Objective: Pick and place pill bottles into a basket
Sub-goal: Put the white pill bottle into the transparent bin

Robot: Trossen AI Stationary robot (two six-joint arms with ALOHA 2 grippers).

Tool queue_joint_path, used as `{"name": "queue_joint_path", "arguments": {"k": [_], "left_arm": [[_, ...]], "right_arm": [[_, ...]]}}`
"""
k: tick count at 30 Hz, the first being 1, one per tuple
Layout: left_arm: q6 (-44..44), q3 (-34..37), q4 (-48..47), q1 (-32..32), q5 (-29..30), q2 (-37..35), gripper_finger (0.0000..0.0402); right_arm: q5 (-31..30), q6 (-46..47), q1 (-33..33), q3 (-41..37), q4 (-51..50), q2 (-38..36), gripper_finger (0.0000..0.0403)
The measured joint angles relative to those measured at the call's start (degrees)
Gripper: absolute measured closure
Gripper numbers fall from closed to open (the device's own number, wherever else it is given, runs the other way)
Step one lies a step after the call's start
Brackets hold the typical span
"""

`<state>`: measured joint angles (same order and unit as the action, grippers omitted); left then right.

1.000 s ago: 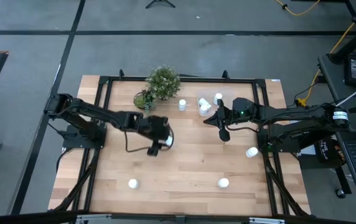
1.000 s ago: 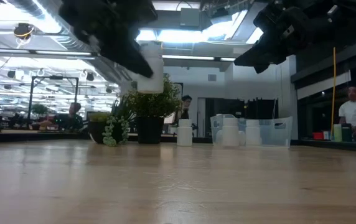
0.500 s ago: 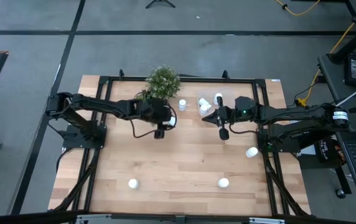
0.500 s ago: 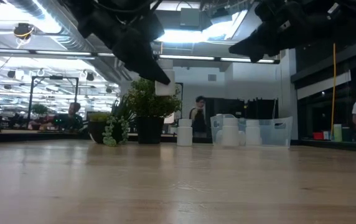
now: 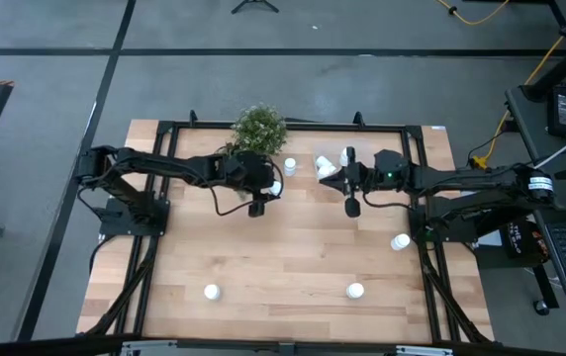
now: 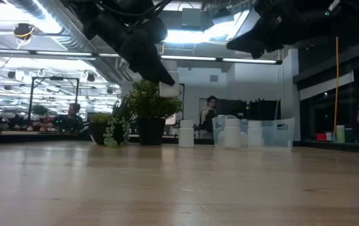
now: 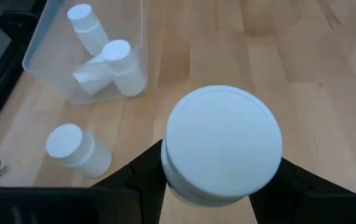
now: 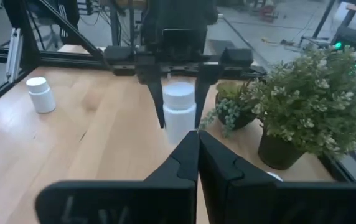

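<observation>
My left gripper (image 5: pixel 266 188) is shut on a white pill bottle (image 7: pixel 223 142) above the table, near the leafy potted plant (image 5: pixel 259 129) and left of the clear basket (image 5: pixel 330 166); the low view shows the bottle (image 6: pixel 169 83) in the air. The basket (image 7: pixel 81 59) holds about three bottles. One bottle (image 5: pixel 290 166) stands on the table just beside it. My right gripper (image 5: pixel 334 177) is shut and empty, hovering at the basket, fingers (image 8: pixel 196 155) pointing toward the left gripper. My left gripper pinches the bottle by its body just under the cap (image 7: pixel 165 168), one finger (image 8: pixel 156 93) on each side. The fingers come from the left, slanting down to the right. The bottle is upright, cap up, lifted clear of the table.
Three more bottles stand on the table: one at the right edge (image 5: pixel 400 241), two near the front (image 5: pixel 355 291) (image 5: pixel 211 292). A small trailing plant (image 5: pixel 228 156) stands beside the leafy one. A dark frame rims the table. People move in the room behind.
My left gripper has carried the bottle from the table's middle toward the far edge and a little right, toward the basket, keeping it upright and clear of the table. My right gripper has shifted slightly toward the far left, over the basket.
</observation>
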<state>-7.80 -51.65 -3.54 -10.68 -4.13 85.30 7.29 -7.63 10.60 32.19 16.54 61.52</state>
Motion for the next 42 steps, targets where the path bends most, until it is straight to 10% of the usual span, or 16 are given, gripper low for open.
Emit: {"name": "queue_joint_path", "arguments": {"k": [7, 26, 42], "left_arm": [[-2.6, -5.4, -4.4, 0.0, 0.0, 3.5, 0.0226], [-2.0, -7.1, -5.2, 1.3, -0.7, 5.4, 0.0226], [-2.0, -7.1, -5.3, 1.3, -0.6, 5.4, 0.0226]], "right_arm": [[0.0, -1.3, 0.0, 4.7, -2.7, 5.5, 0.0366], [-0.2, -2.6, -2.2, 18.2, -14.1, 20.2, 0.0115], [-0.4, -4.8, -3.1, 27.1, -16.9, 28.2, 0.0099]]}}
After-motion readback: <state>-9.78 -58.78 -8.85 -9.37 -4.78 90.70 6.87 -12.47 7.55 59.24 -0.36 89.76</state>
